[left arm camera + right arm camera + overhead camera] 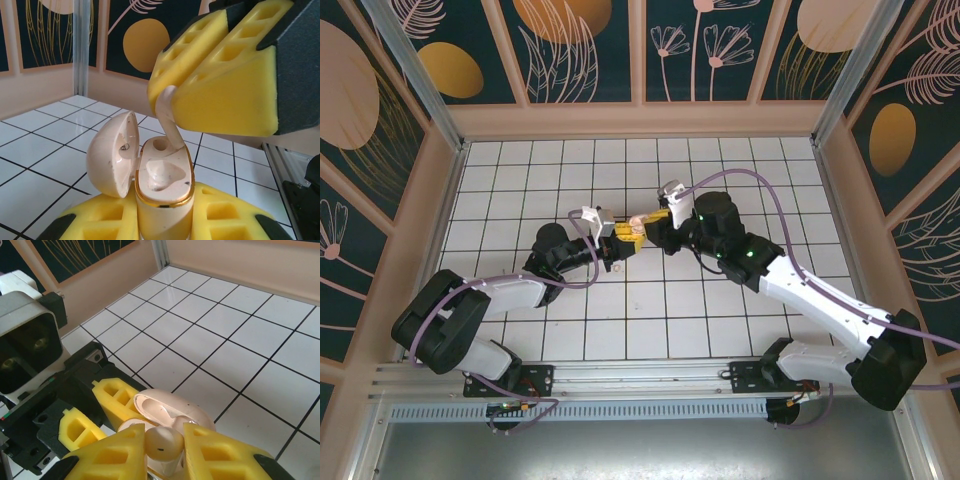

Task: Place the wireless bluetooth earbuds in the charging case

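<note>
I read the left gripper point(618, 238) as closed on the charging case point(163, 176). Its yellow pads point(95, 220) clamp the lower body of the case from either side and hold it upright, with the white tiled table point(510, 180) behind and below it. The lid point(111, 155) is swung open and stands at the left of the case body in the left wrist view, exposing the recessed insert and its gold rim. The right gripper point(165, 450) is closed on one earbud point(169, 117), directly above the case. The earbud stem points down, with its tip beside the far socket of the case, by the rim; I cannot tell whether it touches the case. In the right wrist view, the round head of the earbud sits between the right gripper's pads, just in front of the open case. From overhead, the two grippers meet tip to tip at the case, the left gripper on its left and the right gripper on its right.
</note>
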You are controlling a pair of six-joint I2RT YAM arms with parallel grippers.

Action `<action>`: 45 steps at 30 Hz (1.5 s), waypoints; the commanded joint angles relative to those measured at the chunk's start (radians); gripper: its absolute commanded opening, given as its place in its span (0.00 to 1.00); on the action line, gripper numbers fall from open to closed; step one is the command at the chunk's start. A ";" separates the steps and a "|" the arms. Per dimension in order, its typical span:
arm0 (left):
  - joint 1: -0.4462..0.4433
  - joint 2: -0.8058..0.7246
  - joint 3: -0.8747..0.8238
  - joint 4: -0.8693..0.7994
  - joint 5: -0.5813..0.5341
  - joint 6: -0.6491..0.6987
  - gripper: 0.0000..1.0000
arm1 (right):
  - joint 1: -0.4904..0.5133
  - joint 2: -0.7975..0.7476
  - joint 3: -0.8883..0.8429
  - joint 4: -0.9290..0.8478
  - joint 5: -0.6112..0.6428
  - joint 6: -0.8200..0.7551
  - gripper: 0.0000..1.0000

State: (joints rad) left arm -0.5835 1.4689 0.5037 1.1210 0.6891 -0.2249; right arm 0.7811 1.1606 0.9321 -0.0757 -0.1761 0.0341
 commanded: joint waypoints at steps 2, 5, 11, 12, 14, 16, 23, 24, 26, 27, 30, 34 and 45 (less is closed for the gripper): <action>0.006 -0.035 0.051 0.091 -0.002 0.039 0.19 | 0.016 0.024 0.011 -0.153 0.044 -0.046 0.22; 0.005 -0.037 0.050 0.086 0.006 0.056 0.19 | 0.029 0.035 0.025 -0.186 0.061 -0.069 0.22; 0.007 -0.056 0.054 0.034 0.021 0.109 0.19 | 0.035 0.037 0.033 -0.204 0.045 -0.093 0.22; 0.005 -0.057 0.055 0.030 0.021 0.112 0.19 | 0.035 0.036 0.030 -0.205 0.042 -0.097 0.22; 0.006 -0.061 0.053 0.028 0.021 0.114 0.19 | 0.036 0.038 0.029 -0.210 0.030 -0.102 0.22; 0.005 -0.064 0.051 0.027 0.023 0.114 0.19 | 0.036 0.039 0.028 -0.213 0.026 -0.100 0.22; 0.006 -0.065 0.050 0.029 0.029 0.103 0.19 | 0.035 0.021 0.015 -0.195 0.023 -0.104 0.23; 0.005 -0.064 0.049 0.033 0.030 0.098 0.19 | 0.035 0.021 0.015 -0.195 0.020 -0.107 0.23; 0.005 -0.062 0.049 0.039 0.028 0.089 0.19 | 0.035 0.020 0.016 -0.196 0.012 -0.109 0.23; 0.006 -0.061 0.049 0.041 0.025 0.086 0.19 | 0.034 0.019 0.017 -0.197 0.005 -0.111 0.24; 0.005 -0.061 0.049 0.043 0.022 0.081 0.19 | 0.034 0.019 0.017 -0.196 -0.003 -0.110 0.25; 0.006 -0.060 0.050 0.042 0.020 0.079 0.19 | 0.034 0.015 0.015 -0.191 0.001 -0.112 0.26; 0.005 -0.061 0.050 0.028 0.014 0.078 0.19 | 0.034 0.006 0.030 -0.170 0.010 -0.108 0.38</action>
State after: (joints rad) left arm -0.5854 1.4414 0.5106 1.0504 0.7322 -0.1326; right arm 0.8059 1.1770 0.9600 -0.1776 -0.1501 -0.0540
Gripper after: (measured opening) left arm 0.193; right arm 0.378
